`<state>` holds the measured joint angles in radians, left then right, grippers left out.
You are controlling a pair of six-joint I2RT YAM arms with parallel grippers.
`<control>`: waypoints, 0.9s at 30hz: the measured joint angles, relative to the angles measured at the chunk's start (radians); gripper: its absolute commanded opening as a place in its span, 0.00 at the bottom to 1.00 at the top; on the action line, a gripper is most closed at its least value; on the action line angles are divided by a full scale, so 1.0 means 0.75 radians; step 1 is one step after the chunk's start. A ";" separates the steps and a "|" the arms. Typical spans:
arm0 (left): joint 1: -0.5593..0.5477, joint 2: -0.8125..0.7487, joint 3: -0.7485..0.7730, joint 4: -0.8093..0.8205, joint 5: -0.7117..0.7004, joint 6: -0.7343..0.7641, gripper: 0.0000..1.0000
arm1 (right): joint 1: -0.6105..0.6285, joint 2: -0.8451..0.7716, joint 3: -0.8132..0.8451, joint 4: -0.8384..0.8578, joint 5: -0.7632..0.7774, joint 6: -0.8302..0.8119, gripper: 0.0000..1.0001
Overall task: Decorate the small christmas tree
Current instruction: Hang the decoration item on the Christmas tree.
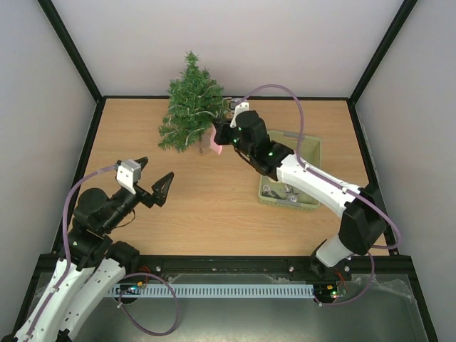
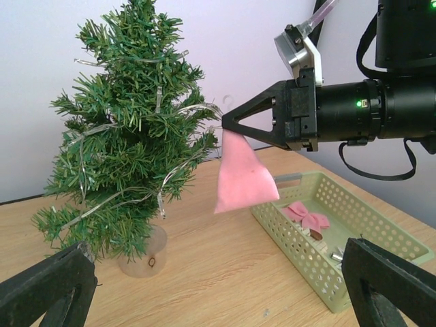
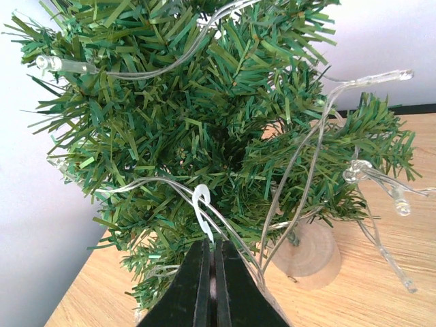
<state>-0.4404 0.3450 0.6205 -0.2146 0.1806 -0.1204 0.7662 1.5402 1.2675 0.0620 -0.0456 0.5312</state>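
Observation:
The small christmas tree [image 1: 191,107] stands at the back of the table on a round wooden base [image 3: 310,255], wound with a clear light string. My right gripper [image 1: 219,134] is right against its right side, shut on a pink fabric ornament [image 2: 242,177] that hangs below the fingers. The ornament's white hook [image 3: 202,208] sticks out past the closed tips [image 3: 212,246] among the branches [image 3: 204,122] and the light wires. My left gripper [image 1: 153,179] hovers open and holds nothing, in front of the tree and well apart from it; its fingers [image 2: 48,293] frame the view.
A pale green perforated basket [image 1: 311,153] lies right of the tree under the right arm. It holds a pink bow [image 2: 306,216] and silvery pieces [image 1: 278,192]. Black frame rails and white walls close in the table.

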 measured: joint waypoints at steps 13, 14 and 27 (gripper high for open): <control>0.000 -0.016 -0.001 0.000 -0.017 0.002 0.99 | 0.000 0.060 0.029 0.004 0.004 0.126 0.02; 0.000 -0.017 -0.001 0.000 -0.019 0.002 0.99 | 0.000 0.060 0.029 0.004 0.004 0.138 0.02; 0.000 -0.023 -0.008 -0.001 -0.031 0.002 1.00 | 0.035 0.062 0.015 0.014 0.037 0.181 0.02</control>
<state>-0.4404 0.3279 0.6147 -0.2150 0.1577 -0.1192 0.7925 1.5864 1.2789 0.0723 -0.0181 0.6670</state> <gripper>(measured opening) 0.996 0.018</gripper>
